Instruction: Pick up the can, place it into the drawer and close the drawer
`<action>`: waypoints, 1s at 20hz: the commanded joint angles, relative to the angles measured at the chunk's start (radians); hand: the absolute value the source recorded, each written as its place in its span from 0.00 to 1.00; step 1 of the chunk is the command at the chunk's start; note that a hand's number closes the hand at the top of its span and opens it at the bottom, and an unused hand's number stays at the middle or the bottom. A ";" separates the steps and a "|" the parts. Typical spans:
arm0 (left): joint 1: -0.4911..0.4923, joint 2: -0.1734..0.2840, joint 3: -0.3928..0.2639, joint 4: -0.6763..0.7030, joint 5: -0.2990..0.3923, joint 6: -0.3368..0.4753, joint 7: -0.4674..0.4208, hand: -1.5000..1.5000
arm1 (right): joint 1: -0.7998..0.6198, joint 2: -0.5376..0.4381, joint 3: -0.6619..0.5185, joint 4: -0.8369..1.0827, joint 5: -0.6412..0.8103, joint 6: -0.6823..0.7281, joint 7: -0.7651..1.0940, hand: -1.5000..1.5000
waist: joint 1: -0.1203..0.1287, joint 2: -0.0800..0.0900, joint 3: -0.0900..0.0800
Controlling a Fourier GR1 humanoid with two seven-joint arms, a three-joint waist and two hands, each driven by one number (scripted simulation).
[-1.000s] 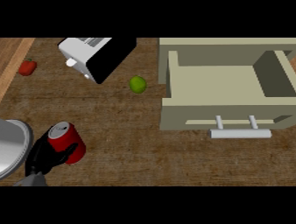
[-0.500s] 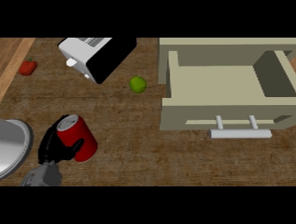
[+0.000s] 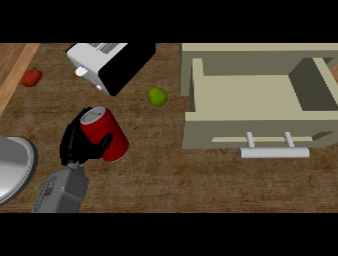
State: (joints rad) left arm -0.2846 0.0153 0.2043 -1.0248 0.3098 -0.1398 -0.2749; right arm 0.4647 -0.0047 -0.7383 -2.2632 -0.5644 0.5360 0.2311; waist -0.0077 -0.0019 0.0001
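A red cylindrical can with a silver top [image 3: 105, 132] is seen left of centre over the brown wooden surface [image 3: 201, 185], tilted with its top toward the upper left. The black left robot hand [image 3: 80, 145] is curled around the can's left side, with the thumb laid across the red body; whether the can's base touches the surface cannot be told from this steep angle. The grey forearm enters from the lower edge. The right robot hand is not seen.

The open beige drawer [image 3: 264, 90] with a pale bar handle [image 3: 274, 151] is located at the right, well apart from the can. A small green lime [image 3: 156, 96] lies between the can and the drawer. A white and black toaster [image 3: 111, 64] stands at the upper left, a small red pepper [image 3: 31, 77] near the left edge, and a grey metal bowl-like rim [image 3: 2, 170] at the lower left.
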 commanded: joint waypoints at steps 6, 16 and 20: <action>-0.055 -0.015 -0.157 -0.231 -0.018 0.194 0.139 1.00 | 0.049 0.004 0.142 -0.070 0.069 -0.111 -0.037 0.00 | 0.001 0.000 0.000; -0.199 0.007 -0.204 -0.440 -0.054 0.354 0.407 1.00 | -0.011 0.004 0.060 -0.021 0.049 -0.077 -0.006 0.00 | 0.004 0.000 0.000; -0.257 -0.015 -0.251 -0.395 -0.080 0.434 0.377 1.00 | 0.005 0.004 0.047 -0.013 0.027 -0.043 -0.030 0.00 | -0.001 0.001 0.000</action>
State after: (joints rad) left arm -0.5108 0.0035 -0.0394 -1.4228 0.2458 0.2662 0.0990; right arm 0.4723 -0.0135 -0.6892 -2.2945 -0.5505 0.4678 0.2297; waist -0.0083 -0.0017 0.0003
